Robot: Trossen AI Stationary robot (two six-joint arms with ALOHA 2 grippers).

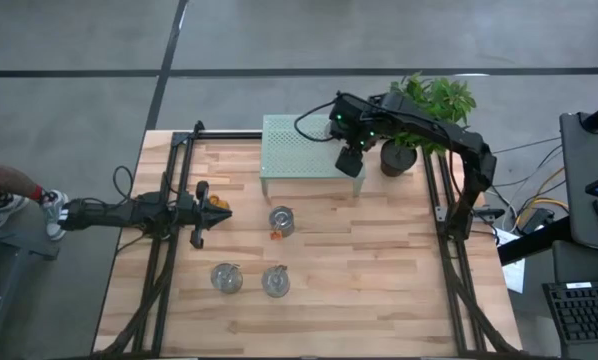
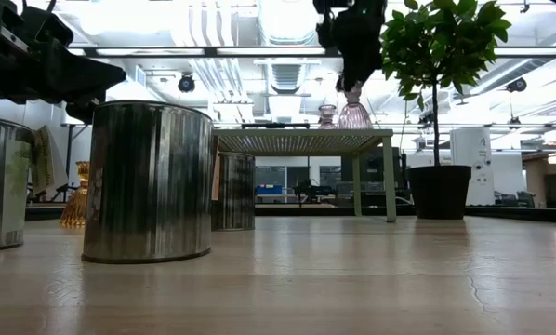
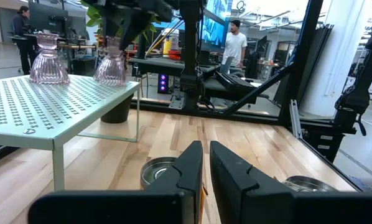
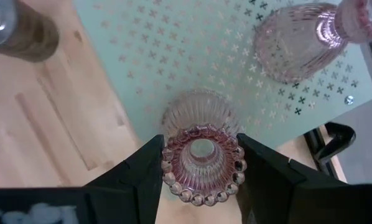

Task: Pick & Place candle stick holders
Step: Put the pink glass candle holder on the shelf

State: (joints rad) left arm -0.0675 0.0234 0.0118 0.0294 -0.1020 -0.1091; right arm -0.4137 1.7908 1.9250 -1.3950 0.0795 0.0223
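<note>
Pink candle stick holder (image 4: 201,155) sits on mesh shelf (image 4: 173,56), right gripper (image 4: 200,163) jaws pinching its neck; release straight up, avoid tipping; left gripper (image 3: 206,163) idle, jaws nearly closed

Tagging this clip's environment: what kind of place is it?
Probably a robotics lab or open workshop, not a home. The low view shows exposed ceiling ducts; the left wrist view shows monitors and a person standing among workstations; the wooden table sits in a metal arm frame on concrete floor.

Pale green mesh shelf (image 1: 301,147) at table's (image 1: 379,270) far edge, potted plant (image 1: 431,105) just beside.
</note>
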